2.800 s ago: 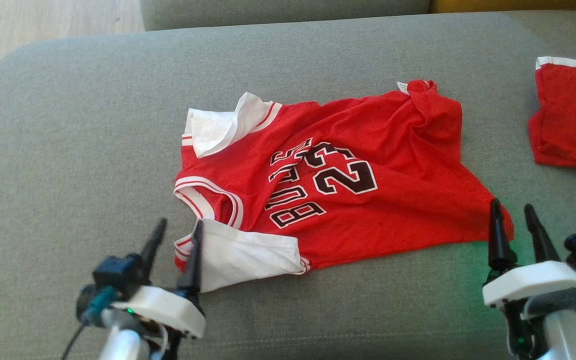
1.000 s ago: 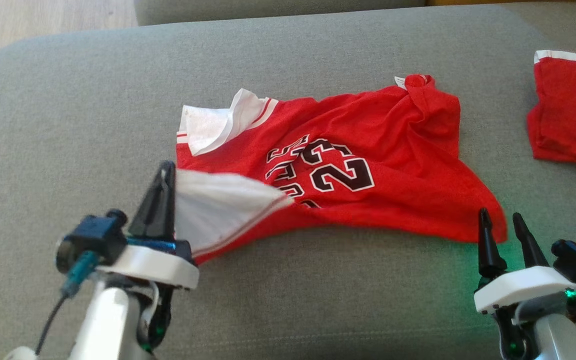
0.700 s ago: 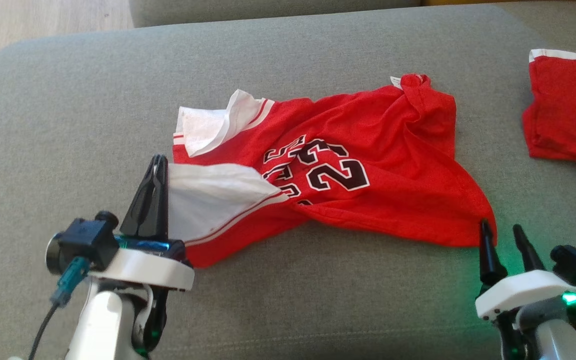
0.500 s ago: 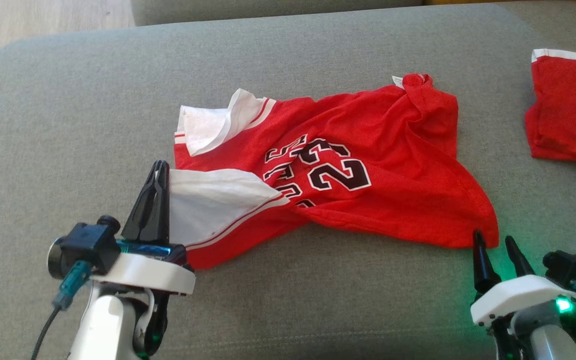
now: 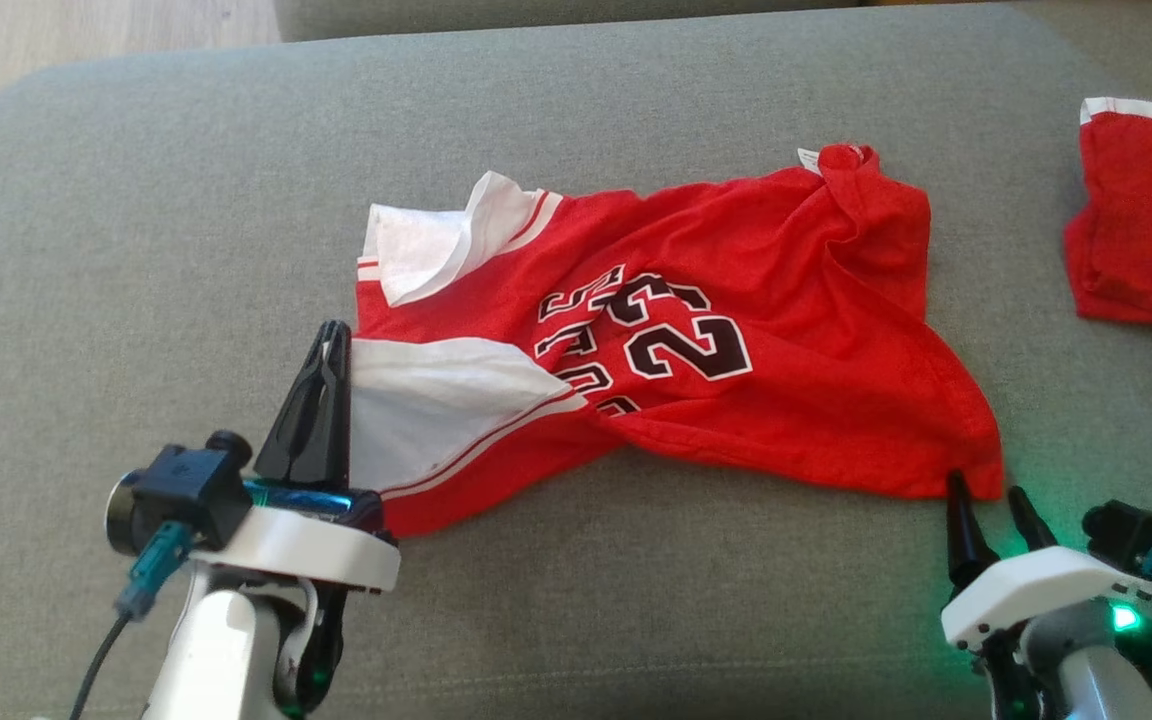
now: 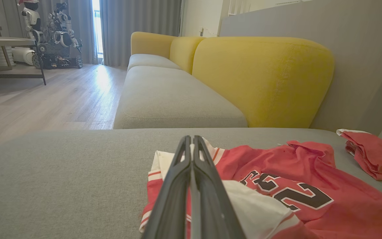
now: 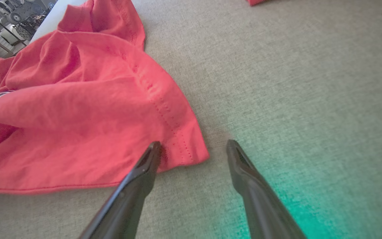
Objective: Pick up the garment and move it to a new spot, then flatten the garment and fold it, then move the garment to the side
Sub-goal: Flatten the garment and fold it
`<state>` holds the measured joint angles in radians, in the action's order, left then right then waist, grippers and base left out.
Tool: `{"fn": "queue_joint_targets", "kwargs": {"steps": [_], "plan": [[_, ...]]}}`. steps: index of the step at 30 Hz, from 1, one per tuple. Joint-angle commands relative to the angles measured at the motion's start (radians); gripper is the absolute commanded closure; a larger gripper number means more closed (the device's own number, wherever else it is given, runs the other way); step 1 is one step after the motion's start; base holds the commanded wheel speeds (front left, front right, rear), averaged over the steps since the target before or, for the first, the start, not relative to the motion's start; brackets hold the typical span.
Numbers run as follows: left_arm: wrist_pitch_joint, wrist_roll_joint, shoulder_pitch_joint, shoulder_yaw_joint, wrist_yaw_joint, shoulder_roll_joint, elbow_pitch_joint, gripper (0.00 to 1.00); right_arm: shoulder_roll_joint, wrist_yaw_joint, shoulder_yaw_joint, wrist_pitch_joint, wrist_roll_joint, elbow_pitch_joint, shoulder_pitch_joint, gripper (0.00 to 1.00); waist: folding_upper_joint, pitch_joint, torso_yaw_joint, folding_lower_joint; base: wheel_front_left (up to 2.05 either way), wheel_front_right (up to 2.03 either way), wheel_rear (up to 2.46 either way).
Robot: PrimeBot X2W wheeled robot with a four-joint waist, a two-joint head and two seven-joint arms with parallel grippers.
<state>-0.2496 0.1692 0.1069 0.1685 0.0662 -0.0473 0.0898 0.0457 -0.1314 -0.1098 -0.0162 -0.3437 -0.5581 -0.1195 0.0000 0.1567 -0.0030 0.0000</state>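
Left hand pinches garment sleeve; right hand straddles hem.

A grey cushion carries a crumpled red cloth with a white band at its right edge. Beyond it are a second grey seat with yellow backrests, wooden floor, grey curtains, a table and a parked machine.

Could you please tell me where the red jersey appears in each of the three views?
Head view: the red jersey lies mid-frame on the grey cushion.
Left wrist view: jersey lower right, number 23 facing up.
Right wrist view: jersey left half, hem corner low centre.
Shared landmark: the second red garment, right edge in head and left wrist views, top-edge sliver in right wrist view.
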Motion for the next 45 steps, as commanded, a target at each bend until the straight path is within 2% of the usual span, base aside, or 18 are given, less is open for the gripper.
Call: {"fn": "queue_joint_targets", "kwargs": {"steps": [1, 2, 3, 4, 5, 12, 18, 23, 29, 35, 42, 45], "plan": [[-0.012, 0.001, 0.039, -0.027, 0.001, -0.003, -0.041, 1.0, 0.005, 0.001, 0.037, 0.009, -0.008, 0.01, -0.033, 0.02, 0.0, 0.002, 0.0, 0.0, 0.0, 0.0, 0.0], [-0.012, 0.001, 0.039, -0.027, 0.0, -0.003, -0.042, 1.0, 0.005, 0.001, 0.048, 0.016, -0.01, 0.004, -0.036, 0.36, 0.0, 0.003, 0.0, 0.0, 0.0, 0.0, 0.0], [-0.012, 0.001, 0.039, -0.027, -0.001, -0.003, -0.042, 1.0, 0.005, 0.001, 0.06, 0.021, -0.011, 0.001, -0.038, 0.59, 0.0, 0.004, -0.001, 0.0, 0.0, 0.0, 0.0], [-0.012, 0.001, 0.039, -0.026, -0.003, -0.003, -0.043, 1.0, 0.005, 0.001, 0.071, 0.025, -0.01, 0.0, -0.041, 0.93, 0.0, 0.006, -0.001, 0.0, 0.0, 0.0, 0.0], [-0.012, 0.0, 0.04, -0.026, -0.003, -0.003, -0.043, 1.0, 0.005, 0.001, 0.08, 0.026, -0.006, 0.001, -0.043, 1.0, 0.0, 0.007, -0.001, 0.0, 0.0, 0.0, 0.0], [-0.012, -0.013, 0.058, -0.036, 0.003, -0.003, -0.054, 1.0, 0.056, 0.001, 0.127, -0.013, 0.02, 0.079, -0.07, 1.0, 0.0, 0.001, 0.005, 0.0, 0.0, 0.0, 0.0], [-0.012, -0.033, 0.097, -0.059, 0.019, -0.014, -0.106, 1.0, 0.176, 0.001, 0.178, -0.033, 0.06, 0.222, -0.123, 1.0, 0.0, -0.051, 0.005, 0.0, 0.0, 0.0, 0.0], [-0.012, -0.029, 0.143, -0.092, 0.028, -0.031, -0.166, 1.0, 0.261, 0.001, 0.203, 0.003, 0.073, 0.345, -0.206, 1.0, 0.0, -0.112, -0.009, 0.0, 0.0, 0.0, 0.0], [-0.012, -0.025, 0.201, -0.088, 0.041, -0.054, -0.253, 1.0, 0.341, 0.001, 0.239, 0.081, 0.083, 0.481, -0.295, 1.0, 0.0, -0.177, -0.015, 0.0, 0.0, 0.0, 0.0], [0.001, -0.02, 0.277, -0.092, 0.043, -0.072, -0.366, 1.0, 0.404, 0.001, 0.231, 0.219, 0.062, 0.621, -0.318, 1.0, 0.0, -0.223, -0.023, 0.0, 0.0, 0.0, 0.0], [0.088, -0.005, 0.309, -0.103, 0.033, -0.087, -0.507, 1.0, 0.41, 0.001, 0.133, 0.406, 0.027, 0.804, -0.256, 1.0, 0.0, -0.248, -0.036, 0.0, 0.0, 0.0, 0.0], [0.133, 0.002, 0.36, -0.102, 0.036, -0.101, -0.523, 1.0, 0.408, 0.001, 0.115, 0.467, 0.016, 0.845, -0.265, 1.0, 0.0, -0.227, -0.042, 0.0, 0.0, 0.0, 0.0]]}}
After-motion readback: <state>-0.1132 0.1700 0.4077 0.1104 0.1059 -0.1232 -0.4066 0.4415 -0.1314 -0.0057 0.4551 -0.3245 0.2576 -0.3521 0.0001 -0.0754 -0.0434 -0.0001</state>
